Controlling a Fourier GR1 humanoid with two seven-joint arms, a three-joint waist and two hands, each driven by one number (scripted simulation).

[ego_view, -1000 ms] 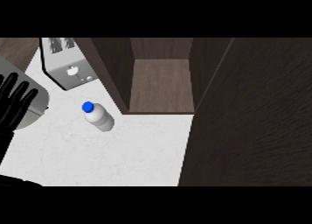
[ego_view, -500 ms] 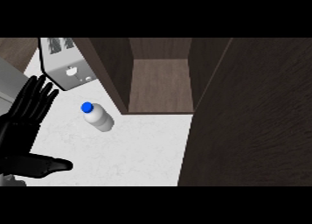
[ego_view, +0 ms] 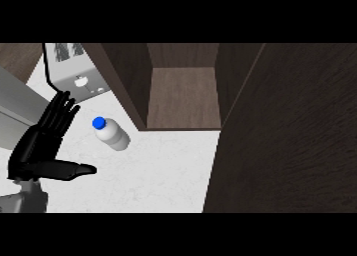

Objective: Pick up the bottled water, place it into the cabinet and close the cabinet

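A small clear water bottle (ego_view: pixel 113 136) with a blue cap (ego_view: pixel 99 122) stands on the white counter (ego_view: pixel 159 170), just in front of the cabinet's left wall. My left hand (ego_view: pixel 39 150) is to the bottle's left and apart from it. It is open, with straight fingers pointing up the view and the thumb stretched out to the right below the bottle. The dark wooden cabinet (ego_view: pixel 182 95) stands open with a bare shelf inside. Its door (ego_view: pixel 299 130) is swung out and fills the right of the view. My right hand does not show.
A silver toaster (ego_view: pixel 74 75) with a black edge trim stands at the back left, beside the cabinet's left wall. A grey slab (ego_view: pixel 7 102) runs along the left edge behind my hand.
My left hand has come in from the left edge, moving right and forward, and now stands close beside the bottle. The bottle and cabinet have not moved.
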